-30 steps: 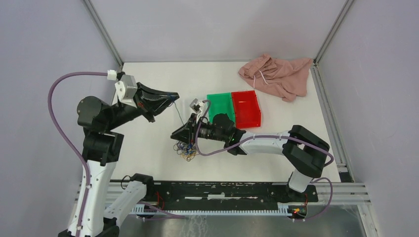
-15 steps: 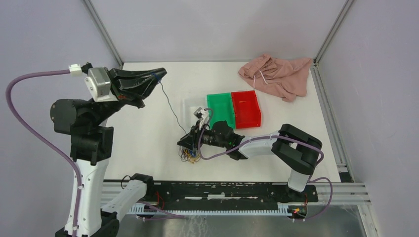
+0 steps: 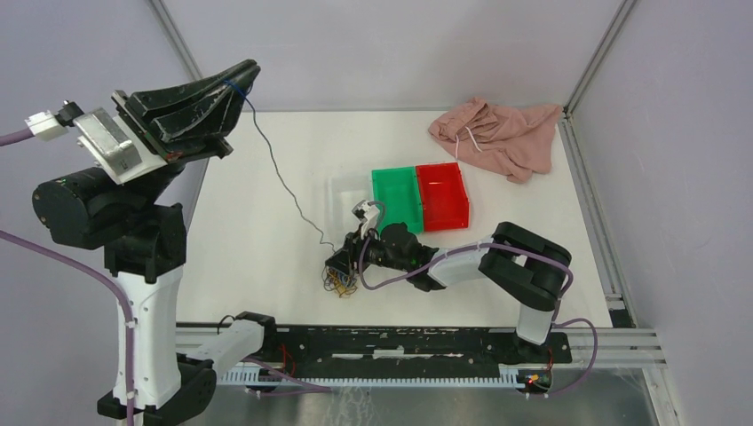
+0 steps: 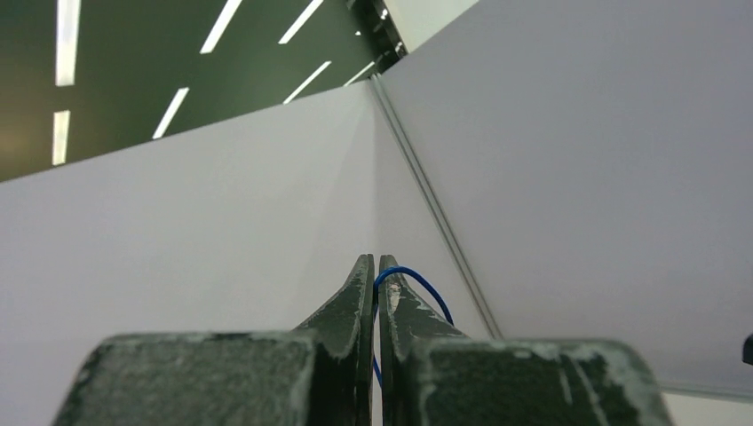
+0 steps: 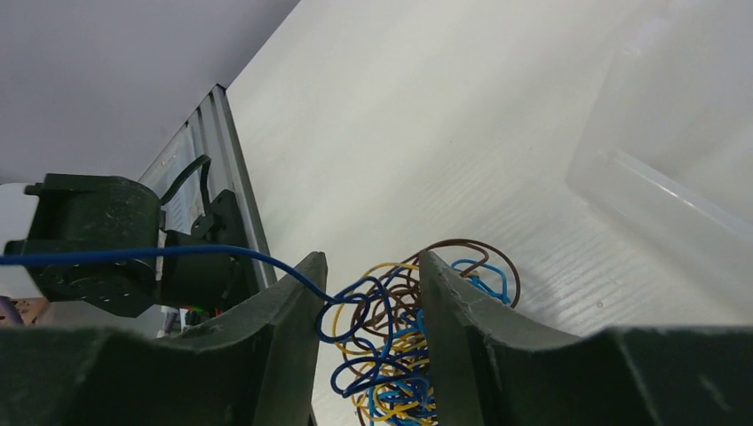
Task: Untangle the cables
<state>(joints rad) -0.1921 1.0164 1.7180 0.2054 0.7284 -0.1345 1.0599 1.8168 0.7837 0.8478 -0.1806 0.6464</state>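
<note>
My left gripper (image 3: 238, 75), pinching the blue cable (image 3: 275, 173), rose and drew it from the clump (image 3: 338, 280); my right gripper (image 5: 368, 288) spread open.

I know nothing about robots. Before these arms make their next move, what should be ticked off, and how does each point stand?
1. The left gripper shut on the blue cable: ok.
2. Blue cable stretched from there to the clump without catching anything: ok.
3. Blue cable pulled out of the clump: not ok, its lower end sits in the tangle.
4. The right gripper pinning the clump: not ok, jaws apart, wires loose between them.
5. Clump apart from the green bin: ok.
6. Knot tightness: cannot tell.
</note>
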